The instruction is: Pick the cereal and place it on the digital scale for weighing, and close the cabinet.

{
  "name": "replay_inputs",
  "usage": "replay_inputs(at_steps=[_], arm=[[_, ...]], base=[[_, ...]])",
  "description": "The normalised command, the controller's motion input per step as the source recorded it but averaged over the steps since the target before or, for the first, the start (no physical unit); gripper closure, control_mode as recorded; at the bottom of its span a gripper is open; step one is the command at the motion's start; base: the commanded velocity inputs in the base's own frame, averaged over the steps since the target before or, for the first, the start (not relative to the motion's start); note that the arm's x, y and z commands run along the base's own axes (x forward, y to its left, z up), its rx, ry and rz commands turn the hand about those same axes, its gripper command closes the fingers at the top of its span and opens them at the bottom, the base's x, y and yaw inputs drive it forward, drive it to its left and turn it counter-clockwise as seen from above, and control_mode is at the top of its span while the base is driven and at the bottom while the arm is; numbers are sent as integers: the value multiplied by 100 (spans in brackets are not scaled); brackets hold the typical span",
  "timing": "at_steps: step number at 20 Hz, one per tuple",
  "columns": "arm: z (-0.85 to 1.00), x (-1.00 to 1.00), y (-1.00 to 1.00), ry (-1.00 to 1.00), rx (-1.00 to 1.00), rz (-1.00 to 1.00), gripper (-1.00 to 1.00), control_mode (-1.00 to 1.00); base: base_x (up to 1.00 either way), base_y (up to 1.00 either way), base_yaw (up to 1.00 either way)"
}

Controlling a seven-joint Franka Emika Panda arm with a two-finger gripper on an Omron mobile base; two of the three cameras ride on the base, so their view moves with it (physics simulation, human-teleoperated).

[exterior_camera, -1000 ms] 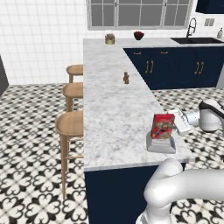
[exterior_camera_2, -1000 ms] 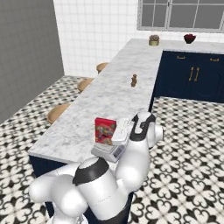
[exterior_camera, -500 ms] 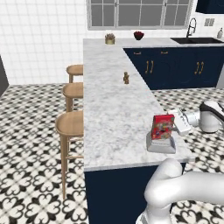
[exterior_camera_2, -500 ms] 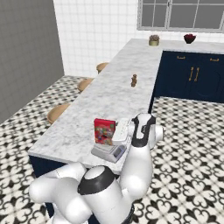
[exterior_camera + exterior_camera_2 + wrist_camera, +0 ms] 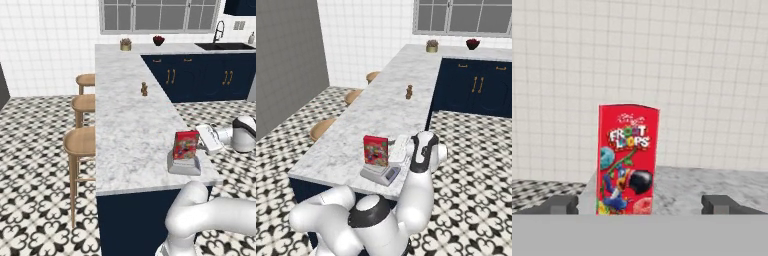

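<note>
With the cereal upright on the digital scale, the end effector stands wide open and empty; closing the cabinet comes next.

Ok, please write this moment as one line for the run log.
gripper: open, released | cereal box: upright on digital scale | marble counter | cabinet closing: not yet done

The cereal stands upright on the digital scale near the counter corner, the open gripper just beside it, three stools along the counter's far side, a pepper mill farther along.
</note>
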Motion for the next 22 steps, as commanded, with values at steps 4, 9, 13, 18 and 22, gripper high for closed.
replay_inputs(at_steps=[4,9,13,18,22], arm=[[0,0,-31,0,0,-1,-100,-100],[-10,-22,-25,-4,0,-7,-100,-100],[-24,-56,0,-7,4,-18,-100,-100],[24,-90,34,-34,8,-29,-100,-100],[75,-62,30,-30,0,-32,-100,-100]], base=[[0,0,0],[0,0,0],[0,0,0],[0,0,0],[0,0,0]])
